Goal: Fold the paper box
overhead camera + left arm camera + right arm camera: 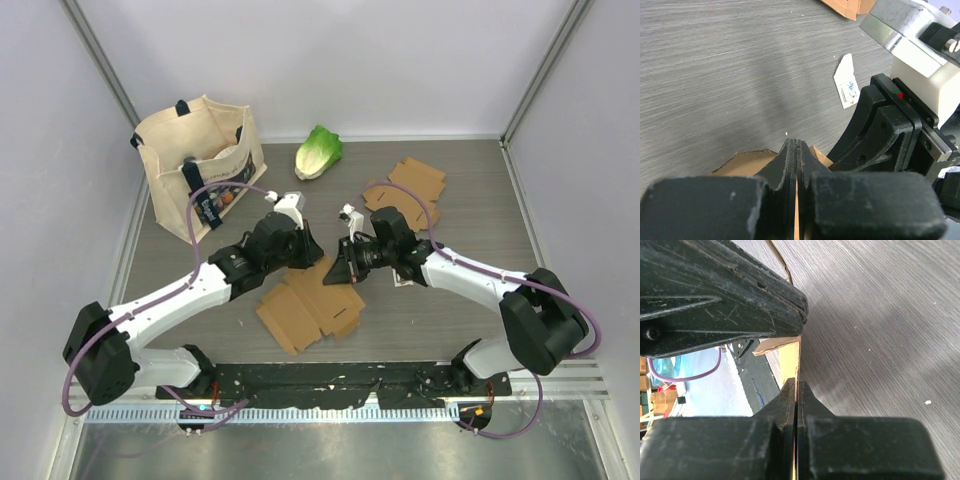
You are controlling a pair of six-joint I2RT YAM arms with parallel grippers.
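The paper box (305, 308) is a flat brown cardboard blank lying on the grey table between the two arms, with its far edge lifted. My left gripper (320, 260) is shut on that raised edge; in the left wrist view a thin cardboard strip runs between its closed fingertips (798, 149), with a flap (747, 162) to the left. My right gripper (340, 270) meets it from the right and is also shut on the box. The right wrist view shows the cardboard edge (791, 359) pinched at its tips (796, 388), just under the left gripper's finger (720, 300).
A cream tote bag (200, 160) stands at the back left, with a green lettuce (318, 152) beside it. A second cardboard blank (405, 188) lies at the back right. A small white card (847, 82) lies on the table near the right gripper.
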